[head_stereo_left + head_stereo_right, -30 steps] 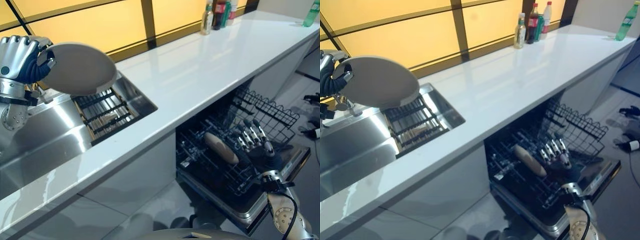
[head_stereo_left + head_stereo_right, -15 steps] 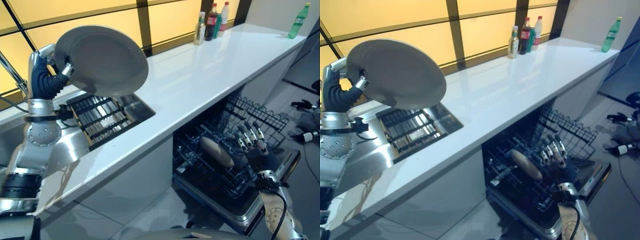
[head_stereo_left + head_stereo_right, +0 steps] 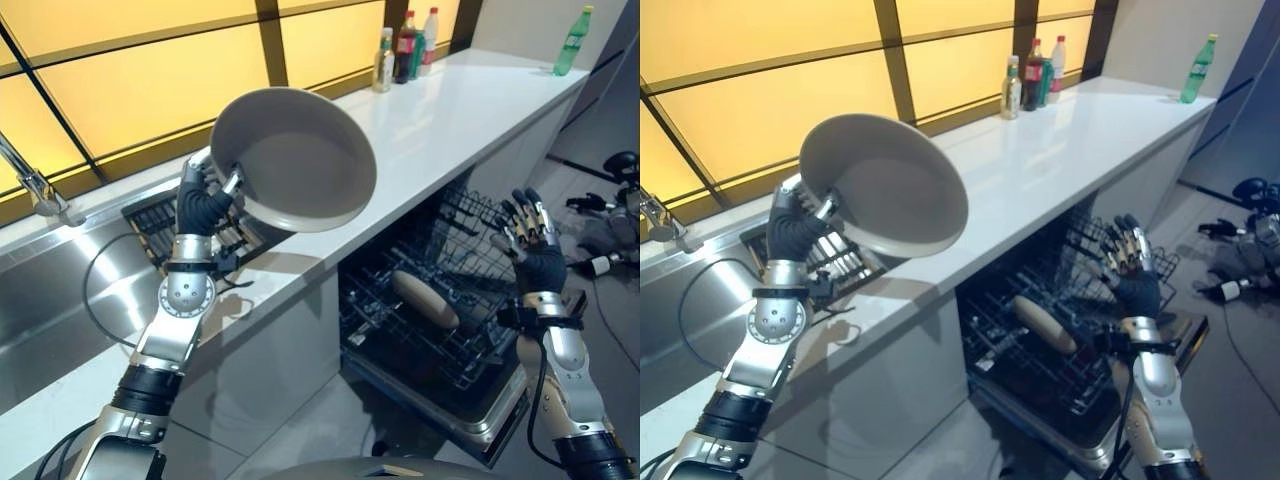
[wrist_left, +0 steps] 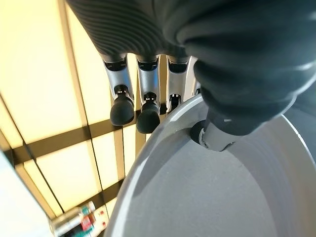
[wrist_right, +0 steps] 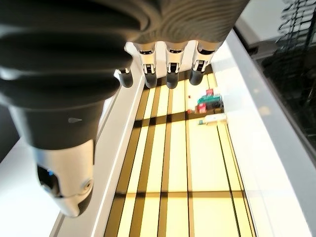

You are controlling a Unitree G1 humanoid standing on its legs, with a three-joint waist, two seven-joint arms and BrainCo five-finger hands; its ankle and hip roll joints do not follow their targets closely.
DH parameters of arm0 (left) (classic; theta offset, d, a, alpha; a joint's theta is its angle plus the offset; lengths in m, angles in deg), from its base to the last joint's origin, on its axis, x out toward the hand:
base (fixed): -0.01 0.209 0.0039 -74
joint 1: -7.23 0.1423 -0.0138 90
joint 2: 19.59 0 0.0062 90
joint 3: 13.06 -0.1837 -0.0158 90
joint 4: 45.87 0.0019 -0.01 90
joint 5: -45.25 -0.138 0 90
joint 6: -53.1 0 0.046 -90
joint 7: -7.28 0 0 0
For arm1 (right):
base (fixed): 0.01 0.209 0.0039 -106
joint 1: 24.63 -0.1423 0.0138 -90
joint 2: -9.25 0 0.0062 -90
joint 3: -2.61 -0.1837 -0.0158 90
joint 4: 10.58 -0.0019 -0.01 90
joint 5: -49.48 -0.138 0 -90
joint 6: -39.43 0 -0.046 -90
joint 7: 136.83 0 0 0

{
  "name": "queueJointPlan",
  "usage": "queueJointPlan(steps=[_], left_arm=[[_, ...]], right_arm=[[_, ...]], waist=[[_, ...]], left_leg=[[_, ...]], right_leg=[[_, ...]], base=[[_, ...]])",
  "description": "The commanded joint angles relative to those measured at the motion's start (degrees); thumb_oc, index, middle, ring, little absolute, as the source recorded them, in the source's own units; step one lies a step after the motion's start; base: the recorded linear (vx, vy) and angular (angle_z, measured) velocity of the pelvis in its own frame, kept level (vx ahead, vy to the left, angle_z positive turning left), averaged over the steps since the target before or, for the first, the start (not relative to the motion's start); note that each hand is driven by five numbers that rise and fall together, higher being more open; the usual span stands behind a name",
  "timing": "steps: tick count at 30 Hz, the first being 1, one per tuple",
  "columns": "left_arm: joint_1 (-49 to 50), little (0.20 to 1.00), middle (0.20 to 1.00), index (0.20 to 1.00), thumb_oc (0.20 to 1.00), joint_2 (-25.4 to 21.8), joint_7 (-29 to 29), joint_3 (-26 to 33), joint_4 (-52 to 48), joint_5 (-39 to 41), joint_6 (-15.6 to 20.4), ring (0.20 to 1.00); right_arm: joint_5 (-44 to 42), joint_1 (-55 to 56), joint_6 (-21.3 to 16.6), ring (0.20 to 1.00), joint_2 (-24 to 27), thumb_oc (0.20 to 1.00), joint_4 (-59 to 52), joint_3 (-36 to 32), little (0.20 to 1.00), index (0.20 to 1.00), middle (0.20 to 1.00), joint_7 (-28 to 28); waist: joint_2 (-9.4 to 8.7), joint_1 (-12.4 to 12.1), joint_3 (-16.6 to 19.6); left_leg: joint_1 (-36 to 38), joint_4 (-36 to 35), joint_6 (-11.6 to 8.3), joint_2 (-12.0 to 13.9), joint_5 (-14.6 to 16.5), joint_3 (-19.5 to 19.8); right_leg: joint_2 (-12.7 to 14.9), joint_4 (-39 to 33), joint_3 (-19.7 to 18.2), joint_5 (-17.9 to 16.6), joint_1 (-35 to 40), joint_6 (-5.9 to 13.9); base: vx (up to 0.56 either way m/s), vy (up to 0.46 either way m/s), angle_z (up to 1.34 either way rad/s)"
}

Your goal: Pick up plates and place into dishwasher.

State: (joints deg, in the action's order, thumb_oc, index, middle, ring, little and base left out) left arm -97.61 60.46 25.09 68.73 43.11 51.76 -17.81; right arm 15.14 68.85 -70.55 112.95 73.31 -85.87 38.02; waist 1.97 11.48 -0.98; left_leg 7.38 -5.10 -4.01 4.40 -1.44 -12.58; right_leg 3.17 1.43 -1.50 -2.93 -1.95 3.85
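Left hand point(image 3: 205, 205) grips the grey plate point(image 3: 295, 160) at its rim — thumb curled over the inner face, fingers behind it, as the left wrist view shows. The plate is held high and tilted, hollow side toward the camera, above the front edge of the white counter point(image 3: 450, 110).

Change over the last second: the plate was above the steel sink point(image 3: 60, 300) and its drying rack point(image 3: 160, 215); it has since travelled toward the robot's right and now hangs over the counter edge, just short of the open dishwasher point(image 3: 440, 330). The whole view has also swung, so part of that shift is camera motion.

Right hand point(image 3: 528, 235) has risen from low over the dishwasher's lower rack point(image 3: 420, 340) to above its far side, fingers spread straight, holding nothing.

Judgement: transfer is roughly halfway — plate lifted and carried, not yet lowered. A tan oblong item point(image 3: 425, 298) already lies in the lower rack; the plate needs a free slot beside it.

Labels: bottles point(image 3: 405, 45) stand at the counter's far end and a green bottle point(image 3: 567, 40) further right — their print is too small to read.
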Motion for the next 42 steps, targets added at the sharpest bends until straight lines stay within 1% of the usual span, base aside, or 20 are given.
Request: queueJointPlan(steps=[1, 3, 4, 6, 7, 10, 11, 14, 16, 19, 24, 29, 38, 42], left_arm=[[-3.56, 0.200, 0.200, 0.200, 0.200, -0.80, -0.28, -1.95, -1.99, 3.06, 0.63, 0.200], [-3.88, 0.200, 0.200, 0.200, 0.200, -0.24, -0.40, -2.90, -1.56, 2.88, 0.22, 0.200], [-4.11, 0.200, 0.200, 0.200, 0.200, 0.25, -0.32, -3.69, -1.49, 2.58, -0.40, 0.200], [-4.66, 0.200, 0.200, 0.200, 0.200, 0.74, -0.17, -4.60, -0.91, 2.03, -1.00, 0.200], [-4.85, 0.200, 0.200, 0.200, 0.200, 0.87, -0.13, -4.90, -0.64, 1.73, -1.15, 0.200], [-5.09, 0.200, 0.200, 0.200, 0.200, 0.79, -0.32, -5.33, -0.47, 0.78, -2.03, 0.200], [-5.12, 0.200, 0.200, 0.200, 0.200, 0.74, -0.30, -5.42, -0.46, 0.51, -2.14, 0.200], [-5.78, 0.200, 0.200, 0.200, 0.200, 0.62, 0.27, -6.66, 0.14, -1.28, -2.45, 0.200], [-5.98, 0.200, 0.200, 0.200, 0.200, 0.59, 0.48, -7.19, 0.06, -2.19, -2.67, 0.200], [-5.98, 0.200, 0.200, 0.200, 0.200, 0.87, 0.56, -7.62, 0.03, -1.96, -2.69, 0.200], [-6.58, 0.200, 0.200, 0.200, 0.200, 2.00, 1.57, -8.79, 0.79, -2.87, -2.91, 0.200], [-6.93, 0.200, 0.200, 0.200, 0.200, 2.42, 1.24, -9.41, 1.14, -3.57, -2.95, 0.200], [-6.76, 0.200, 0.200, 0.200, 0.200, 2.63, 1.14, -10.41, 1.09, -3.48, -3.13, 0.200], [-6.73, 0.200, 0.200, 0.200, 0.200, 2.66, 0.58, -10.86, 1.20, -4.26, -3.42, 0.200]], right_arm=[[3.24, -7.38, -1.75, 1.000, 0.49, 1.000, -3.78, 0.99, 1.000, 1.000, 1.000, 0.12], [5.26, -9.04, -1.12, 1.000, 0.64, 1.000, -3.74, 1.83, 1.000, 1.000, 1.000, -1.01], [6.86, -10.45, -0.43, 1.000, 0.72, 1.000, -3.68, 2.29, 1.000, 1.000, 1.000, -2.36], [8.39, -12.77, 0.94, 1.000, 0.91, 1.000, -3.64, 3.06, 1.000, 1.000, 1.000, -3.17], [8.62, -13.58, 1.66, 1.000, 0.99, 1.000, -3.79, 3.32, 1.000, 1.000, 1.000, -2.93], [9.64, -15.80, 5.52, 1.000, 1.18, 1.000, -5.04, 4.53, 1.000, 1.000, 1.000, -1.60], [9.63, -16.14, 6.09, 1.000, 1.27, 1.000, -5.23, 4.86, 1.000, 1.000, 1.000, -1.41], [9.18, -17.95, 10.37, 1.000, 1.61, 1.000, -5.68, 6.72, 1.000, 1.000, 1.000, -0.05], [8.96, -18.49, 12.48, 1.000, 1.62, 1.000, -5.68, 7.90, 1.000, 1.000, 1.000, 0.42], [8.70, -19.46, 14.46, 1.000, 1.30, 1.000, -5.94, 9.12, 1.000, 1.000, 1.000, -0.59], [7.20, -22.40, 19.06, 1.000, -1.15, 1.000, -6.07, 11.22, 1.000, 1.000, 1.000, -2.89], [5.84, -23.53, 21.75, 1.000, -2.92, 1.000, -6.99, 12.39, 1.000, 1.000, 1.000, -3.69], [3.39, -24.68, 24.26, 1.000, -5.05, 1.000, -7.22, 13.80, 1.000, 1.000, 1.000, -6.65], [2.56, -25.66, 25.23, 1.000, -5.94, 1.000, -7.23, 14.57, 1.000, 1.000, 1.000, -5.89]], waist=[[-2.52, -1.83, -0.33], [-2.55, -2.14, -0.27], [-2.57, -2.39, -0.21], [-2.61, -2.70, -0.14], [-2.62, -2.79, -0.14], [-2.64, -3.30, 0.01], [-2.64, -3.35, 0.04], [-2.81, -3.61, 0.25], [-2.91, -3.78, 0.30], [-3.00, -3.97, 0.40], [-2.95, -4.25, 0.39], [-2.88, -4.53, 0.48], [-2.88, -4.84, 0.65], [-2.79, -4.82, 0.58]], left_leg=[[-2.05, 0.33, 4.90, -4.12, 0.70, 2.86], [-2.07, 0.30, 4.98, -4.15, 0.78, 2.93], [-2.13, 0.26, 5.03, -4.16, 0.80, 3.01], [-2.11, 0.27, 5.10, -4.16, 0.89, 3.06], [-2.09, 0.25, 5.12, -4.17, 0.91, 3.09], [-2.19, 0.25, 5.18, -4.21, 0.99, 3.41], [-2.20, 0.25, 5.19, -4.22, 0.99, 3.45], [-2.41, 0.29, 5.13, -4.19, 0.87, 3.64], [-2.46, 0.25, 5.18, -4.24, 0.86, 3.81], [-2.57, 0.26, 5.23, -4.30, 0.82, 3.98], [-2.45, 0.14, 5.21, -4.27, 0.68, 4.29], [-2.56, 0.10, 5.20, -4.26, 0.66, 4.56], [-2.68, 0.10, 5.13, -4.16, 0.65, 4.25], [-2.64, 0.10, 5.24, -4.03, 0.67, 3.99]], right_leg=[[0.06, 1.99, 1.84, 0.16, 1.93, 2.52], [0.11, 1.95, 2.09, 0.26, 1.95, 2.50], [0.11, 1.90, 2.22, 0.32, 1.97, 2.47], [0.19, 1.85, 2.52, 0.39, 2.09, 2.45], [0.20, 1.85, 2.59, 0.40, 2.11, 2.43], [0.32, 1.81, 2.75, 0.58, 2.17, 2.47], [0.33, 1.81, 2.78, 0.61, 2.18, 2.47], [0.39, 1.82, 2.93, 0.60, 2.10, 2.54], [0.40, 1.88, 2.95, 0.47, 2.06, 2.60], [0.47, 1.93, 2.91, 0.40, 2.00, 2.64], [0.31, 1.48, 2.74, 0.43, 2.23, 2.48], [0.36, 1.16, 2.77, 0.44, 2.38, 2.50], [0.58, 0.06, 2.85, 0.26, 2.63, 2.77], [0.57, 0.63, 2.65, 0.38, 2.29, 2.80]], base=[[-0.03, 0.001, -0.01], [0.00, 0.000, 0.00], [0.00, 0.000, 0.00], [0.00, 0.000, 0.00], [0.00, 0.000, 0.00], [-0.01, -0.001, 0.03], [0.00, 0.000, 0.00], [0.00, 0.000, 0.00], [0.00, 0.000, 0.00], [0.00, 0.000, 0.00], [0.00, 0.000, 0.00], [0.00, 0.000, 0.00], [0.00, 0.000, 0.00], [0.00, 0.000, 0.00]])
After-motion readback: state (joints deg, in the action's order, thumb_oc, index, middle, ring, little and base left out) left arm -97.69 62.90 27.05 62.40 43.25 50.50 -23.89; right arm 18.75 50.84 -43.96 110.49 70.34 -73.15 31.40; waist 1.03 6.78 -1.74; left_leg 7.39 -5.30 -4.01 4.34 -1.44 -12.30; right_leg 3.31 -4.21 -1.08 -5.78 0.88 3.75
